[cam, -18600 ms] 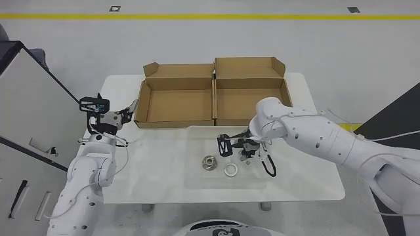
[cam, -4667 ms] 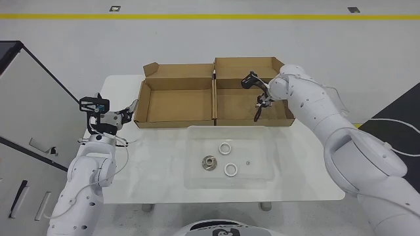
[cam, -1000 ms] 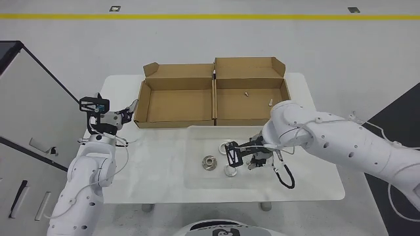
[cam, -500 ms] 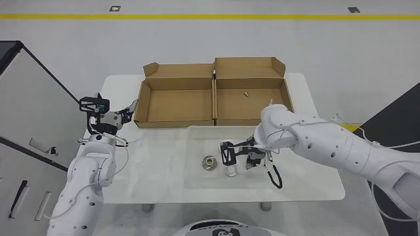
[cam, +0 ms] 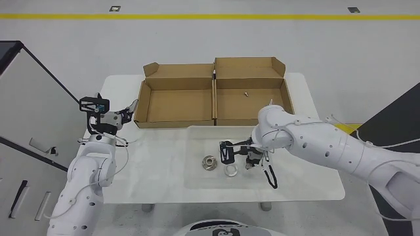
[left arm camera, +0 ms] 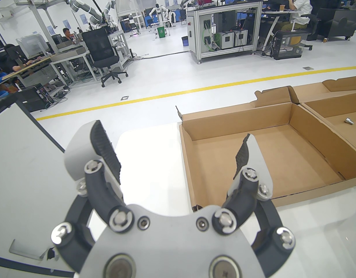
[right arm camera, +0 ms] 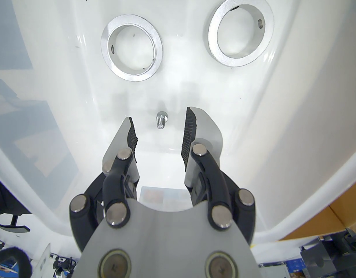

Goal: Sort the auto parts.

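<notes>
My right gripper (cam: 248, 157) hangs open low over the white tray (cam: 197, 178). In the right wrist view a small silver bolt (right arm camera: 161, 119) lies on the tray floor between the open fingertips (right arm camera: 190, 122), untouched. Beyond it lie two metal rings (right arm camera: 131, 48) (right arm camera: 240, 29). One ring (cam: 230, 169) and a flanged round part (cam: 209, 163) show from above. My left gripper (left arm camera: 172, 143) is open and holds nothing, beside the left cardboard box (left arm camera: 253, 151). Another small bolt (cam: 245, 94) lies in the right box (cam: 252, 110).
The two open cardboard boxes stand side by side behind the tray, their flaps raised at the back. The left box (cam: 177, 105) holds nothing. The tray wall (right arm camera: 296, 146) curves up around the right gripper. A grey panel (cam: 26, 98) stands left of the table.
The right arm came back from the right box to the tray. Over the last second its gripper edged slightly to the left and settled around the bolt. The left arm kept still.
</notes>
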